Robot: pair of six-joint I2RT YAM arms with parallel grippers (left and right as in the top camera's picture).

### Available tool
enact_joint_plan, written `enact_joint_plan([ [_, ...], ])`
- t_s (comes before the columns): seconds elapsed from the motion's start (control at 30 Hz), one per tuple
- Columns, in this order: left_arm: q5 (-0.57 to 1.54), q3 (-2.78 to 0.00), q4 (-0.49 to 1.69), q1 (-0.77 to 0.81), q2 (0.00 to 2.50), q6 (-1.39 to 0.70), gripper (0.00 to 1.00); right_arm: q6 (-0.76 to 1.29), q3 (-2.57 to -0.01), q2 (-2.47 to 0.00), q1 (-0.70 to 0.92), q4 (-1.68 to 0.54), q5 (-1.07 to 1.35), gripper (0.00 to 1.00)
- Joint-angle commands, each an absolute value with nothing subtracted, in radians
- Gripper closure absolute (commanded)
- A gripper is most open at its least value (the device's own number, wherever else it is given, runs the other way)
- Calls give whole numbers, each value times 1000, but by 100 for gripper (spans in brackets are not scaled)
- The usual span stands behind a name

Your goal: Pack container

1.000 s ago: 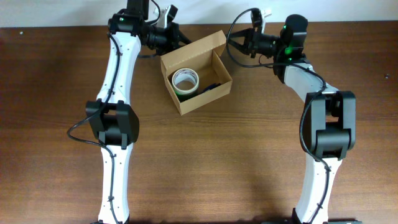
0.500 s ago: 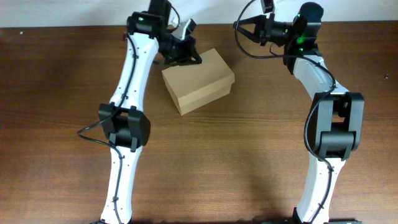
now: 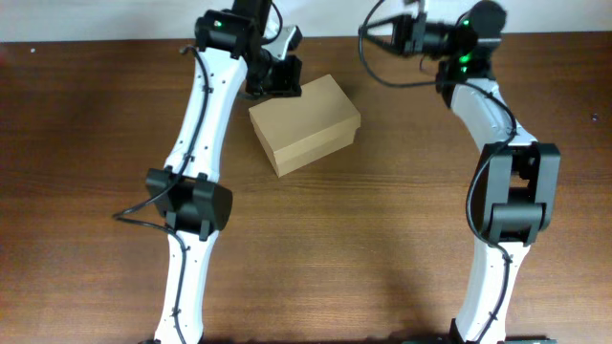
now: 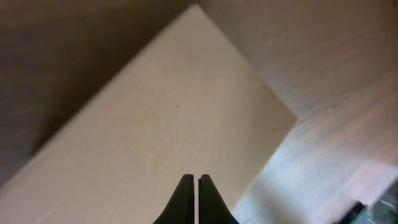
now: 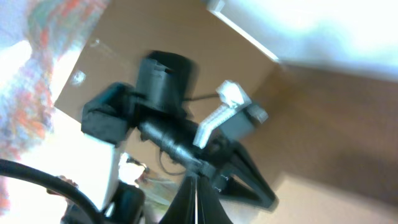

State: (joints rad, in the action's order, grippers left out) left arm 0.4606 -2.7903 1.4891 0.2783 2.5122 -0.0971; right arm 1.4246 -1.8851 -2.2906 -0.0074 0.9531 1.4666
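Observation:
The container, a tan cardboard box, sits closed on the table at the back centre; its lid fills the left wrist view. What is inside it is hidden. My left gripper is shut and empty, just over the box's back left corner, with its tips well above the lid. My right gripper is shut and empty, raised off to the right of the box and pointing left. In the right wrist view its tips point toward the left arm's gripper.
The brown wooden table stretches in front of the box. A white wall runs along the table's back edge. Both arm bases stand at the near edge.
A second ago the box stood open with a tape roll showing inside; its lid is now down. My left gripper moved over the lid, and my right gripper drew up and back.

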Motion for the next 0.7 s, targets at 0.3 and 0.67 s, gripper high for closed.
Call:
enact_joint_plan([
  [0.3, 261, -2812, 1474, 272, 2286, -81, 95, 1710, -2472, -2245, 33, 1026, 1515, 96],
  [0.67, 239, -2812, 1473, 254, 2206, -81, 95, 1295, -2902, -2240, 58, 268, 1285, 96],
])
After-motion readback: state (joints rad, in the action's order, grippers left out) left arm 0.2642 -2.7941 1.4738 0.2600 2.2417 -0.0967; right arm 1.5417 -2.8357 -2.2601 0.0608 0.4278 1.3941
